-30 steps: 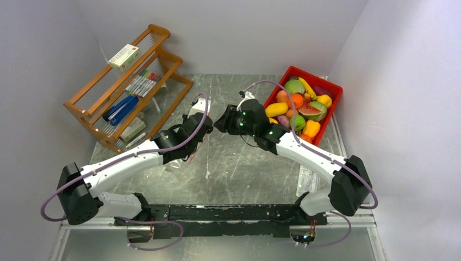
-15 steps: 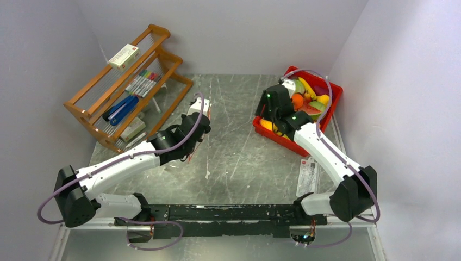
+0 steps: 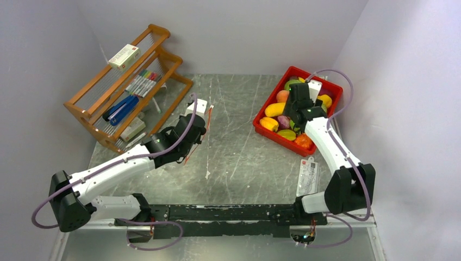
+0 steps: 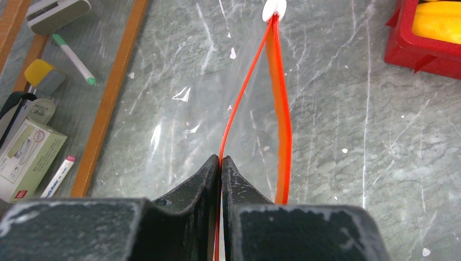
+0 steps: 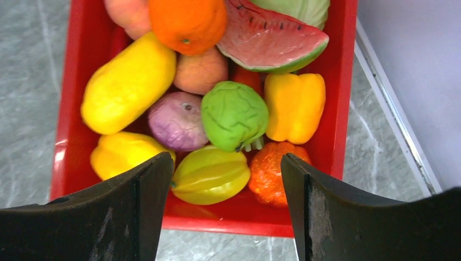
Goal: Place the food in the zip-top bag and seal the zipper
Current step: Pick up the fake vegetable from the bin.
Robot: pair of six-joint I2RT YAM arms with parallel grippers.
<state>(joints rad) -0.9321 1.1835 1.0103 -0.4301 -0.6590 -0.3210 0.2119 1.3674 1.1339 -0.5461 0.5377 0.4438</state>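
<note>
Top external: the right tool [image 3: 294, 115] has swung from mid-table [image 3: 234, 157] to hang above the red tray [image 3: 276, 140] of food [image 3: 274, 109]; the left tool [image 3: 197, 118] stays raised near the middle.

Left wrist: its jaws are pressed together on one lip of the zip-top bag [image 4: 179, 125], so the zipper [image 4: 280, 109] gapes open.

Right wrist: the jaws, now spread wide and empty, hang over a yellow-green star fruit [image 5: 211, 174]. A fresh pick looks imminent.

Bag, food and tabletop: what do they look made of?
Bag: thin clear plastic film, judging by its creases and glare. Food: probably moulded plastic, glossy with even highlights. Tabletop: grey, white-veined and mottled; looks like marble, though a stone-pattern laminate is possible.
</note>
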